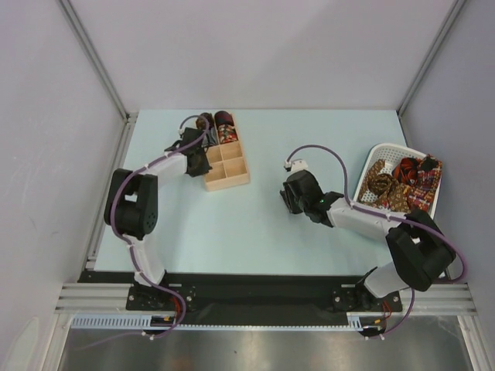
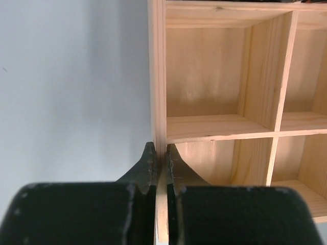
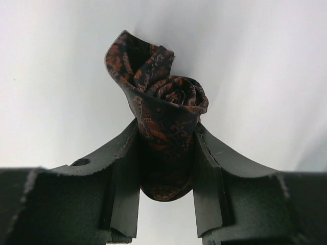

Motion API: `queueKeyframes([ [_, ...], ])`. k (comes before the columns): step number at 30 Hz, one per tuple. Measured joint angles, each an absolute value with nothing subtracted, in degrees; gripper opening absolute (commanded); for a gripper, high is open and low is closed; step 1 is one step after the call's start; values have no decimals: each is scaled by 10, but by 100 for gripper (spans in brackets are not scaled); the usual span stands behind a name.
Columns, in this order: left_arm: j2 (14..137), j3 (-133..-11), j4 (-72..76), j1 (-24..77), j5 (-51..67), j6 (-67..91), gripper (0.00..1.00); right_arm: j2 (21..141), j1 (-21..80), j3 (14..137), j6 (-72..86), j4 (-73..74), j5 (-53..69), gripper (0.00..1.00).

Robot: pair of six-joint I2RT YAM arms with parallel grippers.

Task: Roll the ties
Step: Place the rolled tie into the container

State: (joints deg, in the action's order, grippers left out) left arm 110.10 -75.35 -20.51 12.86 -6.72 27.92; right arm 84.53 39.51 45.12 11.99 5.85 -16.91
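My right gripper (image 3: 166, 140) is shut on a rolled dark tie with an orange paisley pattern (image 3: 163, 117), held above the table's middle; in the top view that gripper (image 1: 292, 202) hides the roll. My left gripper (image 2: 162, 153) is shut on the left wall of the wooden compartment box (image 2: 157, 76), at the box's left side in the top view (image 1: 203, 160). Four rolled ties (image 1: 216, 120), maroon, brown, grey and red-patterned, sit in the box's far compartments. Several loose red, gold and brown ties (image 1: 402, 182) lie in the white basket (image 1: 377, 151) at the right.
The wooden box (image 1: 224, 166) stands at the back left, its near compartments (image 2: 204, 76) bare. The basket stands by the right wall. Aluminium frame posts run along both sides of the pale blue tabletop (image 1: 255, 232).
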Motion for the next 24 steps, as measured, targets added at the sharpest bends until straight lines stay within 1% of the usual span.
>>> queueKeyframes([
  [6, 1030, -656, -177, 189, -55, 279, 0, 819, 391, 507, 121, 124, -196, 18],
  [14, 972, -599, -190, 250, -50, 281, 2, 806, 382, 578, 137, 190, -199, 18],
  [19, 931, -562, -202, 287, -65, 294, 4, 840, 380, 649, 152, 240, -189, 17],
  [24, 907, -531, -200, 326, -94, 332, 5, 874, 380, 685, 171, 267, -175, 17],
])
